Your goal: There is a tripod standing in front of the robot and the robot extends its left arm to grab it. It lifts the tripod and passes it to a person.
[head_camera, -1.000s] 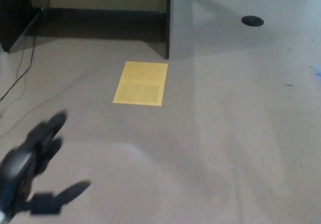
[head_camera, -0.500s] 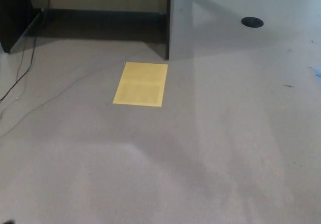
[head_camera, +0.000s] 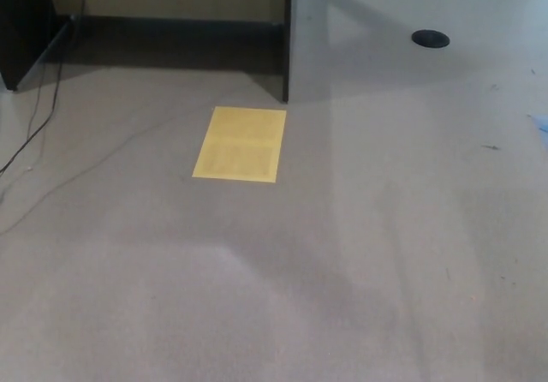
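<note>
No tripod shows in the head view, and no person either. Neither of my hands is in the picture. Only bare grey floor [head_camera: 342,253] lies before me, with a yellow rectangular sheet [head_camera: 241,143] flat on it a little left of centre.
A grey upright panel [head_camera: 304,35] stands at the back centre, with a dark recess to its left. A black cabinet edge [head_camera: 21,22] is at the far left, and thin cables [head_camera: 43,108] trail across the floor. A black round disc [head_camera: 430,38] lies at the back right.
My left hand, open at the lower left one second ago, has dropped out of the picture. The floor and the yellow sheet stay where they were.
</note>
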`<state>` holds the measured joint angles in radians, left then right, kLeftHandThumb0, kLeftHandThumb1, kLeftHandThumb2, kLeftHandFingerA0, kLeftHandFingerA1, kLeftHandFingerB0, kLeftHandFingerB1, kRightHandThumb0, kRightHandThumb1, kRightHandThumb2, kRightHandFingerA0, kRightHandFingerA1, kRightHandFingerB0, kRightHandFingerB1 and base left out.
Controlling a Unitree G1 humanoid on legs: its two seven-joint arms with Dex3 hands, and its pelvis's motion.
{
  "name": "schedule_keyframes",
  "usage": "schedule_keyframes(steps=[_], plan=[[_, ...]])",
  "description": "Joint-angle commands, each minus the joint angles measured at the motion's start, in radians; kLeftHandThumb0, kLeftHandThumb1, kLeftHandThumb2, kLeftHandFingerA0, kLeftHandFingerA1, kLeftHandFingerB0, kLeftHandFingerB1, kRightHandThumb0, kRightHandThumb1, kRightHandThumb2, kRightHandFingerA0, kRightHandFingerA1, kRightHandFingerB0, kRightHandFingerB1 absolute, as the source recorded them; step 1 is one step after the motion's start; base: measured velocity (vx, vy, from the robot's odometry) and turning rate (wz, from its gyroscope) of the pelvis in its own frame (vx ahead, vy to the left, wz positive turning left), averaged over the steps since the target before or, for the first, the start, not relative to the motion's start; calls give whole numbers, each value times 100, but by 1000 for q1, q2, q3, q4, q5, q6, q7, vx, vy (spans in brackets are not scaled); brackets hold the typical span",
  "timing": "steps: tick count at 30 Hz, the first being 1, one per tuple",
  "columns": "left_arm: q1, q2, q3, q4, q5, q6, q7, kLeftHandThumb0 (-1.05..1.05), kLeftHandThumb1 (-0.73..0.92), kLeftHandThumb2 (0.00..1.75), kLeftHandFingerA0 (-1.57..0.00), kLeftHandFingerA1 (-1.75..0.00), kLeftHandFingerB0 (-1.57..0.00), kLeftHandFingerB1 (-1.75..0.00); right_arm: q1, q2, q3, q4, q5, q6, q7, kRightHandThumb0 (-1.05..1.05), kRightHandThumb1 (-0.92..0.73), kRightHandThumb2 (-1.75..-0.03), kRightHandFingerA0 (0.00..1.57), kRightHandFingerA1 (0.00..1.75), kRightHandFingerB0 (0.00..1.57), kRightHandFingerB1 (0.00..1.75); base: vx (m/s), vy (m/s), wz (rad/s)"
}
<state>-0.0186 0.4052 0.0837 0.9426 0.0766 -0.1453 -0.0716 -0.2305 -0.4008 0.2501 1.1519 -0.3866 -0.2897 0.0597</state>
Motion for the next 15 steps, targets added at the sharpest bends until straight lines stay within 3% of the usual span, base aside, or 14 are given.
schedule_keyframes(steps=[1,10,11,12,15], plan=[[-10,11,-10,55,29,-86,52,-39,50,55,-43,-41,-31,-33,-5,-15,-2,20,5,20,24,-40,-71,-61,67,43,50,37,0,0,0],[71,15,-2,74,18,-132,39,-47,48,55,-43,-40,-30,-32,51,0,33,31,-16,8,2,-39,-71,-61,68,44,51,38,0,0,0],[86,25,-10,80,31,-140,40,-58,41,71,-37,-48,-26,-41,60,8,43,35,-22,23,1,-39,-72,-61,70,43,50,37,0,0,0],[87,27,-13,82,33,-140,37,-53,50,56,-49,-41,-31,-32,61,9,44,37,-20,24,1,-39,-72,-61,69,43,50,37,0,0,0],[96,42,-28,82,48,-142,29,-55,52,56,-49,-41,-31,-32,75,14,48,38,-16,14,-4,-40,-71,-61,67,42,50,37,0,0,0]])
